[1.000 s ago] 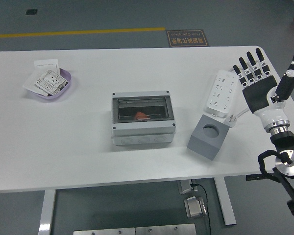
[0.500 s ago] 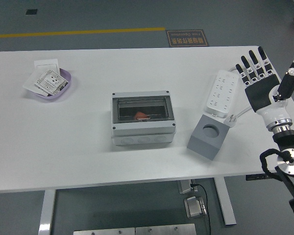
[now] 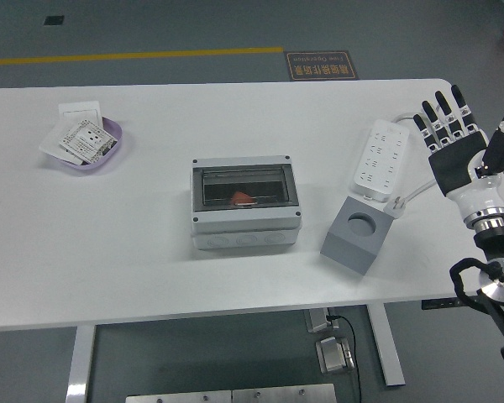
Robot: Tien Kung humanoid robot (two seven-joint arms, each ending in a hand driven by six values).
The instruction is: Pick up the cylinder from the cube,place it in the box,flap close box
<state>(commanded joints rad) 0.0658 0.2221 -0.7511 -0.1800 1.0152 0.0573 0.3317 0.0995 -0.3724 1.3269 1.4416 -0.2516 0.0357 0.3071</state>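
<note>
While the right robot hand (image 3: 460, 149) hangs over the tabletop's (image 3: 134, 243) right edge with its palm facing up toward the camera, its four fingers (image 3: 441, 117) are stretched straight and spread and the thumb stands apart to the right, so it is fully open and holds nothing. Its white wrist and black arm run down along the picture's right edge. Just left of the hand lies a white power strip (image 3: 379, 159), angled on the tabletop, with its cable curving away near the hand. Touching or just beside the strip's near end sits the grey cube (image 3: 359, 233), turned slightly, and the round hole in its top face holds nothing. Near the middle of the tabletop, left of the cube and apart from it, stands the grey box (image 3: 245, 202), its dark see-through flap lying flat over the top. Through the flap shows a small orange-red thing (image 3: 243, 198) inside the box; its shape is too blurred to say for certain that it is the cylinder. Far off at the tabletop's left end sits a purple tray (image 3: 101, 151) with white printed cards (image 3: 81, 138) piled in it, one white card sticking out behind.
</note>
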